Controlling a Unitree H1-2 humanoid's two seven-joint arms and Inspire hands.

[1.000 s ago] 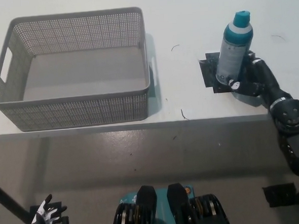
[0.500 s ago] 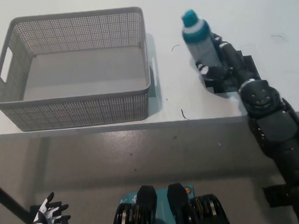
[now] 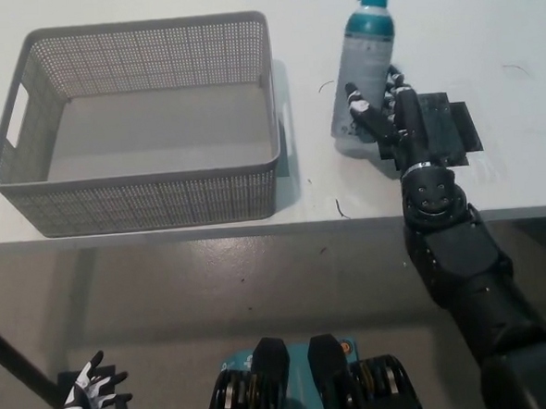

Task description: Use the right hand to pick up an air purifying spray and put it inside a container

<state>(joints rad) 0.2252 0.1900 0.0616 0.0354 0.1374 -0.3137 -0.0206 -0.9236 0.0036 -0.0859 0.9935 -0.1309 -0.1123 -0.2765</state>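
White tabletop carries everything; the black right hand point(image 3: 390, 114) has its fingers point(image 3: 363, 104) curled round the lower body of the upright spray can point(image 3: 364, 67), teal cap above them. Judged rigid, smooth and likely slippery, fairly light, top-heavy: a mid-body hold looks safer. Left of the fingers sits the grey basket point(image 3: 151, 189); the white left hand point(image 3: 91, 406) rests low, fingers spread.
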